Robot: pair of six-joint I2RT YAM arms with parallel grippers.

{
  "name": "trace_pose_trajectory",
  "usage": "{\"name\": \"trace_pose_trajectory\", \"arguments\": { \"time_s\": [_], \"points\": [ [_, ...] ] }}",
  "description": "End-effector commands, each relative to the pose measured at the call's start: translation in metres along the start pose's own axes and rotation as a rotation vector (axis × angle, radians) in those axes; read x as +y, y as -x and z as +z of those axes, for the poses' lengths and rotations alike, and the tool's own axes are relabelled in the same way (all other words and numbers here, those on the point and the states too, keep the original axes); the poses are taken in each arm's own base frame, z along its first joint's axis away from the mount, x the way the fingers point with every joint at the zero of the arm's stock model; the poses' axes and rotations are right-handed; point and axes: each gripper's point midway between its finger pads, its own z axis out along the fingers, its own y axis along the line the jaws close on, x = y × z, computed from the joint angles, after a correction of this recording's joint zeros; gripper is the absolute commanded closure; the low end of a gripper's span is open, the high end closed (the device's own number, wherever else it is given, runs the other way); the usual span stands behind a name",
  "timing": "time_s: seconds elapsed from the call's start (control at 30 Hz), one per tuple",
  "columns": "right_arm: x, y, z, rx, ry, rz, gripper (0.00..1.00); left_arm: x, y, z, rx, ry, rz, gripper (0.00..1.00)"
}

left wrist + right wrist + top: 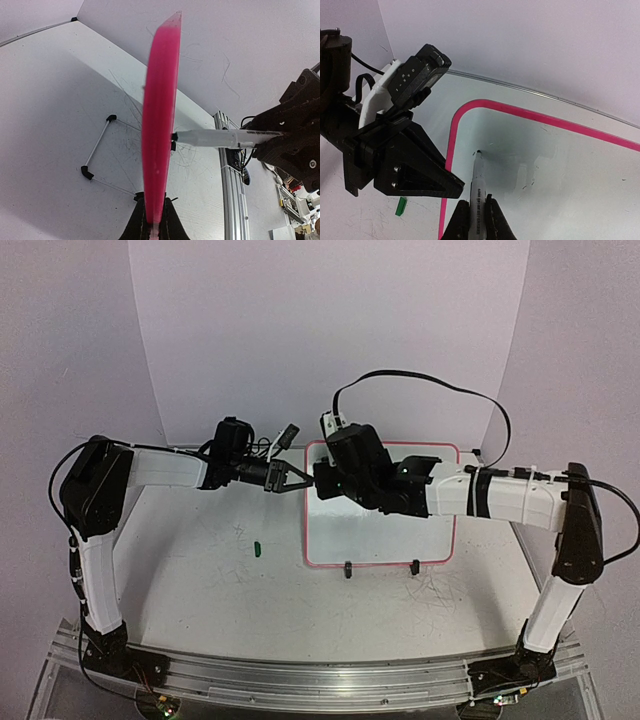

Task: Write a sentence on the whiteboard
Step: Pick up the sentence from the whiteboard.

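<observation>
Though scuffed with grey scratches, tabletop (200,580): carries everything between the two arms.
whiteboard (385,535): pink-framed, propped at a tilt on black feet towards the far side; no green ink shows on it.
left gripper (154,220): clamped on the frame's left edge, steadying it.
right gripper (477,222): closed around a marker.
marker (478,180): tip near the board's top-left corner, seemingly touching the surface.
green piece (257,549): lies on the tabletop, left of the board.
sentence: nothing written yet; the first stroke and all the words remain.
</observation>
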Motion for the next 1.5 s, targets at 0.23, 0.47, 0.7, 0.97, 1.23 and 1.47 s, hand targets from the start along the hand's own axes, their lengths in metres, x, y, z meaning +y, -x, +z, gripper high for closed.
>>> {"name": "trace_pose_trajectory", "arguments": {
  "time_s": [0.23,0.47,0.7,0.97,1.23,1.47],
  "points": [
    [-0.002,0.006,0.009,-0.019,-0.014,0.037,1.0,-0.011,0.006,0.001,-0.009,-0.004,0.056,1.0],
    [-0.007,0.0,0.008,-0.009,-0.024,0.051,1.0,-0.012,0.007,0.001,-0.01,-0.003,0.06,1.0],
    [-0.01,-0.007,0.004,0.007,-0.019,0.066,1.0,-0.011,0.006,0.001,-0.01,0.001,0.059,1.0],
    [-0.016,-0.019,-0.001,0.027,-0.027,0.075,1.0,-0.012,0.007,0.001,-0.011,0.001,0.061,1.0],
    [-0.016,-0.022,-0.004,0.034,-0.017,0.084,1.0,-0.012,0.006,0.001,-0.01,0.001,0.061,1.0],
    [-0.01,0.013,-0.024,-0.038,0.064,0.137,1.0,-0.011,0.005,0.002,-0.008,0.002,0.058,1.0]
  ]
}}
